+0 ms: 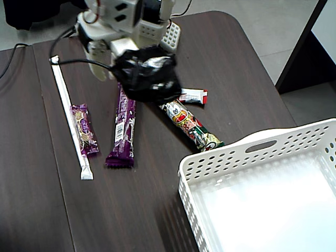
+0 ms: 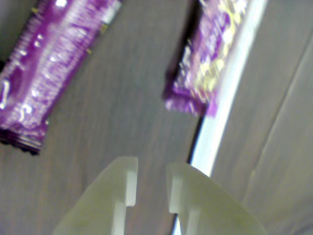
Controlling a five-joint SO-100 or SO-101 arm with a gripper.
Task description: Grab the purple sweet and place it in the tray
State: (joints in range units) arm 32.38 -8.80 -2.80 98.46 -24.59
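Tray (image 1: 231, 157), nearest in the fixed view: white perforated plastic, rigid, empty. Beyond it, on the dark wood-grain table (image 1: 157, 210), lie 2 glossy purple crinkle-wrapped sweets: a long flat bar (image 1: 122, 131) and a short sweet (image 1: 84, 128) touching a white strip (image 1: 71, 118). Judged step: approach. The gripper (image 2: 151, 169) hovers with its pale fingers slightly apart, holding nothing. Next it must centre over 1 sweet and widen.

Bright light glares inside the tray (image 1: 231, 157); the wrist view is blurred.
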